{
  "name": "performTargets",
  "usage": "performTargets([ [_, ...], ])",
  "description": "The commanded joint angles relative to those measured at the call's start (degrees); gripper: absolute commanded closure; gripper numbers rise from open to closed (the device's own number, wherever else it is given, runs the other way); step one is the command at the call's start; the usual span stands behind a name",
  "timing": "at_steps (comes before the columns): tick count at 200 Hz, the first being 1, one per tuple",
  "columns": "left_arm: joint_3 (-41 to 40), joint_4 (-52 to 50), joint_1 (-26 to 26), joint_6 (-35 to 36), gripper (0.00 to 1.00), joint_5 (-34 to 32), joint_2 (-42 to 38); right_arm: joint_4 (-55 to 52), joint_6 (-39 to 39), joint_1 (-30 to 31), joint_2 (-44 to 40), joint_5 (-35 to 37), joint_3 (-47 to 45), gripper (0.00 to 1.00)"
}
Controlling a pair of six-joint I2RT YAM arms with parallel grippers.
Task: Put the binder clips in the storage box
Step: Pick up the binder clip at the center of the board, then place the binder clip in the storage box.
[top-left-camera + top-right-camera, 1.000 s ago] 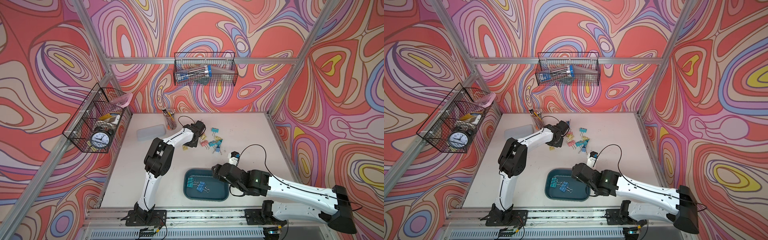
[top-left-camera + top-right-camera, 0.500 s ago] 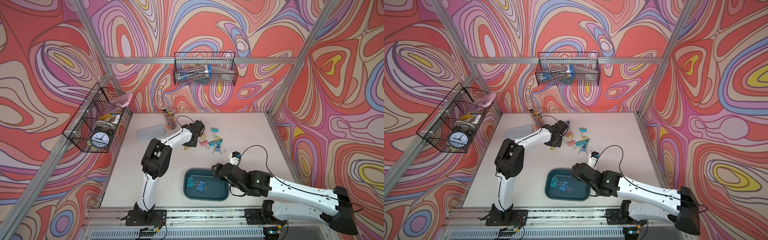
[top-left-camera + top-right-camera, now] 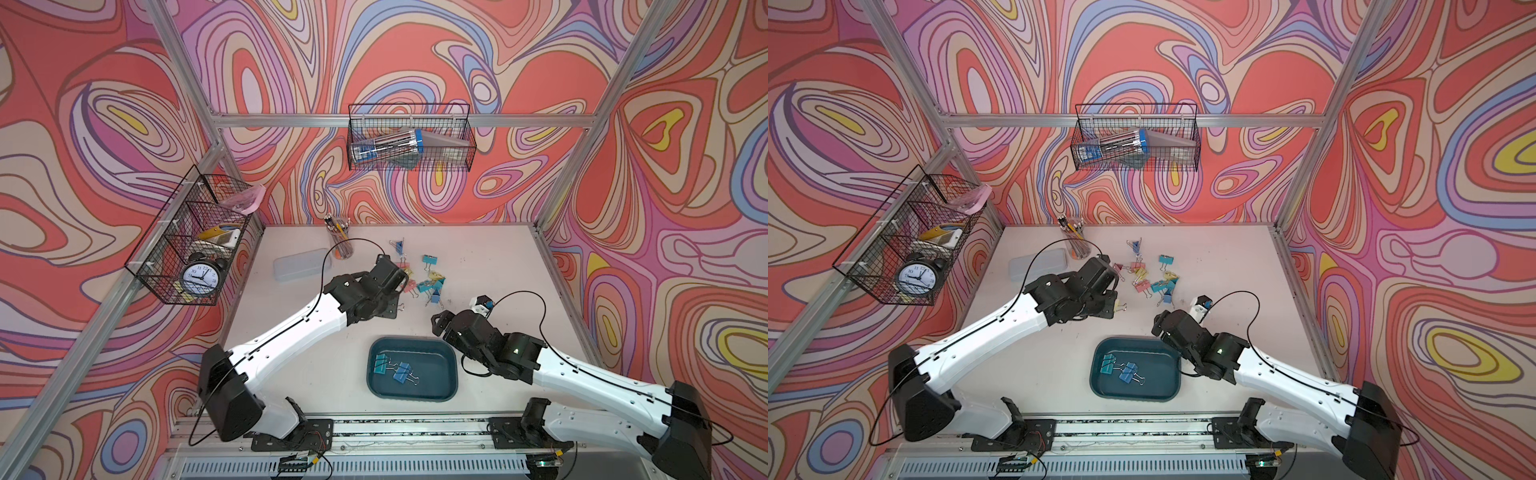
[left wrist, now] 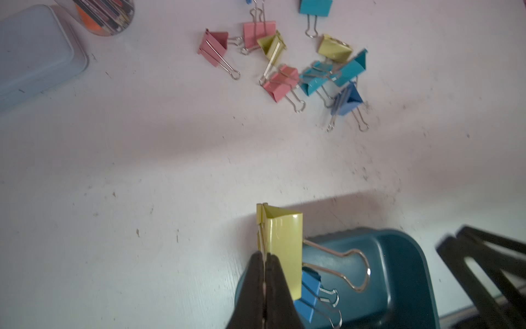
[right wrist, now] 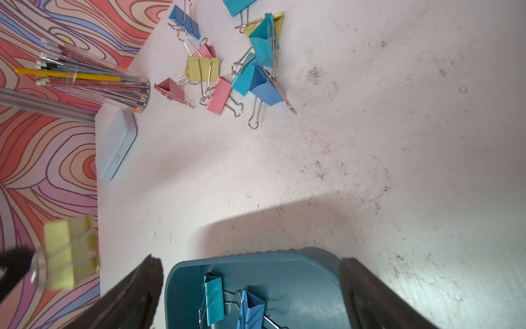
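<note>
A pale lidded case and a pen cup stand at the table's far left, clear of the loose binder clips heaped mid-table. The storage box lies near the front edge — a teal clip and a blue clip inside. The left gripper, low between heap and box, pinches a yellow clip. The right gripper hangs by the box's corner, jaws spread wide, holding nothing.
</note>
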Motion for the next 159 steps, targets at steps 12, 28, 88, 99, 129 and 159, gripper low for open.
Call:
performTargets([
  [12,-4.7,-16.4,-11.7,-16.9,1.0,-4.4,-8.0,1.7,0.0,-1.9,-1.0,-1.9,-2.4,0.02],
  [28,-7.2,-19.9,-17.6,-24.1,1.0,-3.5,-10.5,2.2,-0.1,-2.2,-0.5,-2.3,-2.6,0.02],
  [88,-19.8,-3.4,-21.5,-28.8,1.0,1.4,-11.9,4.6,0.0,-2.3,2.6,-4.6,-2.8,0.02],
  [99,-18.5,-2.6,-21.5,-27.1,1.0,-0.5,-10.3,4.4,-0.1,-2.3,2.9,-4.9,-2.5,0.02],
  [129,-16.4,-2.0,-21.5,-25.0,1.0,-1.8,-6.5,3.1,0.0,-2.3,2.3,-5.0,-2.4,0.02],
  [159,-20.0,-1.2,-21.5,-25.7,1.0,-4.3,-5.1,3.3,0.9,-2.3,1.3,-4.9,-3.3,0.02],
])
